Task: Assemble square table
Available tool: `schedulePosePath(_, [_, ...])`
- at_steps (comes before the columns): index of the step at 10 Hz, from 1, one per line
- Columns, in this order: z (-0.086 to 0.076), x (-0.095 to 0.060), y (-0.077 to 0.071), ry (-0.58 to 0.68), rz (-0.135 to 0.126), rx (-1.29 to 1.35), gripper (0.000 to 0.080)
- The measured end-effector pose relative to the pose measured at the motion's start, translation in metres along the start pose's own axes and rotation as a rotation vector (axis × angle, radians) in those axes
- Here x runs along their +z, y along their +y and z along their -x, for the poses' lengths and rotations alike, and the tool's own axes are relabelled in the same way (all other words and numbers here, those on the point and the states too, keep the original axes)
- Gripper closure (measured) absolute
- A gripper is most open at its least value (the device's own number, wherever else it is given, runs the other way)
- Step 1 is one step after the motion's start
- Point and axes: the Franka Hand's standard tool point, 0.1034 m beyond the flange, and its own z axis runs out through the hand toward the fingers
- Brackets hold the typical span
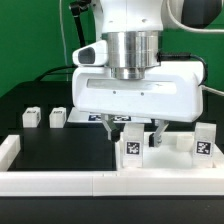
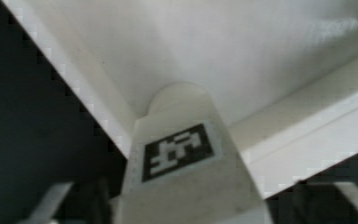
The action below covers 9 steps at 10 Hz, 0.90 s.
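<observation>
The short white block leg with a black-and-white tag [image 2: 179, 150] stands upright right between the fingers of the two-finger gripper [image 1: 133, 130]. There's a gap on each side, so the jaws are wide apart and holding nothing. The white plastic square panel with a raised rim [image 2: 265, 60] sits just beside that leg; can't tell if they touch, and in the exterior view the arm hides only part of it. The fingertips [image 2: 55, 205] are blurry. Two more tagged legs, the far-left leg [image 1: 30, 117] and its neighbour leg [image 1: 58, 118], sit well off to the exterior view's left.

No words, numbers or brand names can be read. The only signs are square black-and-white marker tags: one on the near leg [image 1: 130, 152], seen close on the leg [image 2: 179, 150] in the wrist view, one on the right-hand leg [image 1: 203, 146], and more on the white sheet behind. Dark marks on the two far legs [image 1: 30, 117] [image 1: 57, 117] are too small to make out.
</observation>
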Motion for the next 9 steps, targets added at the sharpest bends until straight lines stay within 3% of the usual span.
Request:
schedulePosePath(2, [0.0002,0.0004,0.0002,-0.001,-0.001,0.162,0.0509])
schedulePosePath(5, [-0.0004,0.0002,0.001,-0.001,0.0,0.379,0.0509])
schedulePosePath(7, [-0.0034,-0.0006,0.0049,-0.021,0.005,0.678,0.0509])
schedulePosePath(9, [-0.0026,0.0007,0.0062,-0.06,-0.022,0.982,0.0509])
